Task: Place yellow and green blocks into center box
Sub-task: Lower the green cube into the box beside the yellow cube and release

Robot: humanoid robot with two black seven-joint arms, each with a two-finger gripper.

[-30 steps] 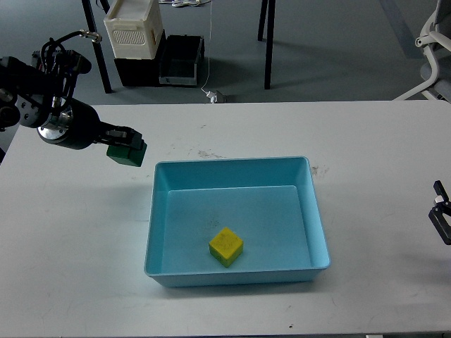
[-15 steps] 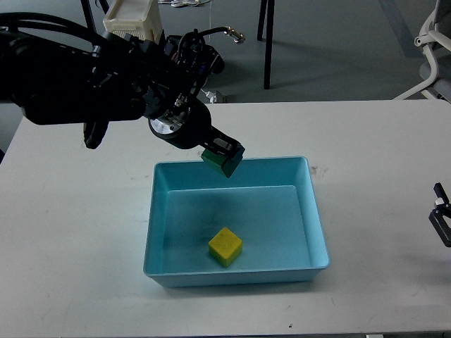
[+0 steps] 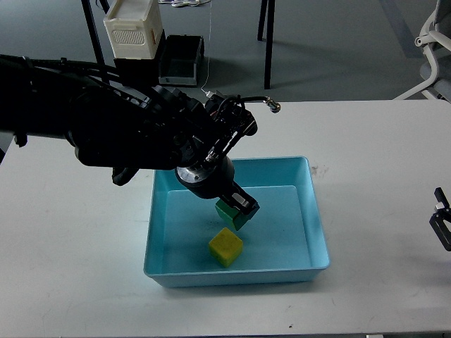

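- The left arm reaches from the left edge across the white counter [image 3: 366, 155] and bends down into the blue box [image 3: 317, 232].
- The left end effector [image 3: 237, 208] is clenched on the green block [image 3: 231, 215], which shows below its fingers.
- The green block hangs inside the box, over the floor near the middle; whether it touches the floor cannot be told.
- The yellow block [image 3: 225, 247] lies on the box floor, toward the front wall, just below and slightly left of the green block in view. The two look very close; contact cannot be told.
- The box sits at the centre of the counter, its long sides running left to right.
- The right end effector [image 3: 442, 227] shows only as a small dark part at the right edge, low over the counter and well apart from the box; whether it is released or clenched cannot be told.
- Beyond the counter, on the grey floor, stand a white crate [image 3: 132, 28] on top of a black bin [image 3: 169, 62], and dark legs [image 3: 268, 42] of furniture.
- Part of a white chair [image 3: 433, 35] shows at the upper right corner.
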